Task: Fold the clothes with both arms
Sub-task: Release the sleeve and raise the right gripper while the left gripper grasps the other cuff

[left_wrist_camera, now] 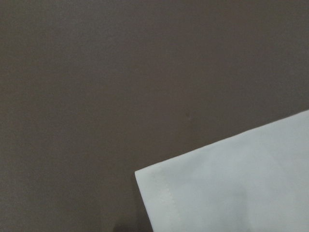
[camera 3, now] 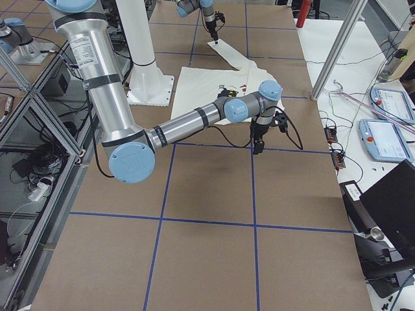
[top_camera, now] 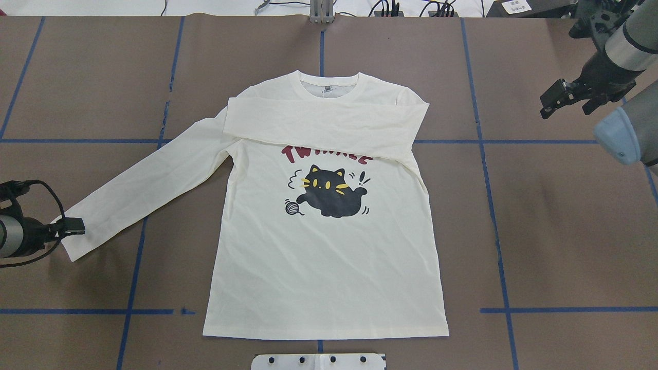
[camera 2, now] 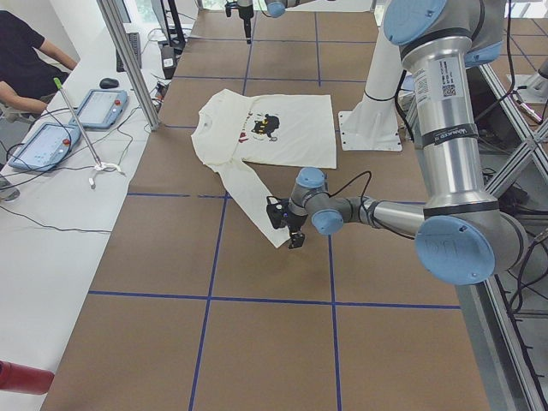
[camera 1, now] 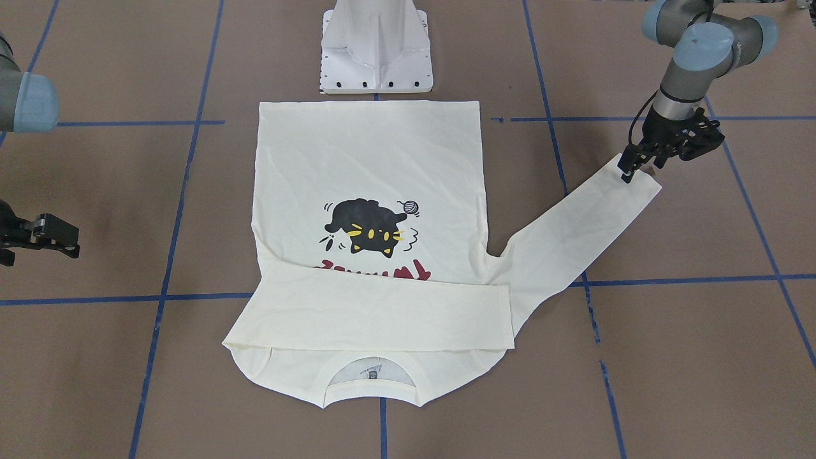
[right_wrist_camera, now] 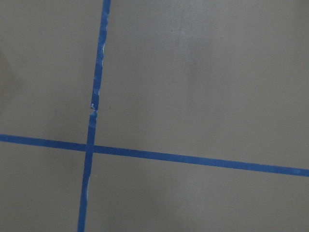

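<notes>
1. overhead exterior view: a cream long-sleeved t-shirt with a black cat print (top_camera: 329, 267) lies flat, print side up, on the brown table (top_camera: 565, 231), which is gridded with blue tape lines (top_camera: 514, 141).
2. one folded sleeve (top_camera: 329, 126) lies across the chest and hides the top of the red lettering; the outstretched sleeve (top_camera: 149, 190) reaches toward the robot's left.
3. the black two-finger left gripper (camera 1: 642, 167) sits at that sleeve's cuff (top_camera: 77, 241), jaws spread, clasping nothing.
4. the black two-finger right gripper (top_camera: 565, 107) hangs over the table well apart from the shirt, jaws apart and empty.

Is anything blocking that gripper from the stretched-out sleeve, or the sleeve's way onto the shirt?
Nothing visible. The left gripper hangs right at the cuff of the outstretched sleeve of the cream long-sleeved T-shirt; only brown table lies between sleeve and body.
</notes>
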Motion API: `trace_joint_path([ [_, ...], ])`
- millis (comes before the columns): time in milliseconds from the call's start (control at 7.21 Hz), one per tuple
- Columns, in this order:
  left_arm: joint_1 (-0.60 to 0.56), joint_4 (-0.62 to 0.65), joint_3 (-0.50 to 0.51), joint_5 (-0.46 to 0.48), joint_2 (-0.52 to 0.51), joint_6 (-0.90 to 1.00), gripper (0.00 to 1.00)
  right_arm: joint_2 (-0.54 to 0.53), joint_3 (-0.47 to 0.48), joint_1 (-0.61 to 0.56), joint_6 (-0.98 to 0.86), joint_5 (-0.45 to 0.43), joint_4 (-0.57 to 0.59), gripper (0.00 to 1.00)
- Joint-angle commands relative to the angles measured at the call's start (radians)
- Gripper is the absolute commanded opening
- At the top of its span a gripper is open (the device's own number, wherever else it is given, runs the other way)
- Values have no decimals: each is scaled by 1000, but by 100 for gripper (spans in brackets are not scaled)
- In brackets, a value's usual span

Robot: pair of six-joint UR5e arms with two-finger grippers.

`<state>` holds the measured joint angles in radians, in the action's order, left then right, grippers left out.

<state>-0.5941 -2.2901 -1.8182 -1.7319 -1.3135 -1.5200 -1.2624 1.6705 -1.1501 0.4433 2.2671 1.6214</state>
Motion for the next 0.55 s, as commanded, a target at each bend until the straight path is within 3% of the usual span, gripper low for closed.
trace_joint_path([
  [0, 0, 0, -7, 0, 0, -6, 82, 0, 0, -8, 0, 12, 0, 100],
  [277, 0, 0, -7, -1, 0, -9, 70, 3, 0, -8, 0, 12, 0, 100],
  [416, 0, 0, -7, 0, 0, -12, 60, 4, 0, -10, 0, 12, 0, 100],
])
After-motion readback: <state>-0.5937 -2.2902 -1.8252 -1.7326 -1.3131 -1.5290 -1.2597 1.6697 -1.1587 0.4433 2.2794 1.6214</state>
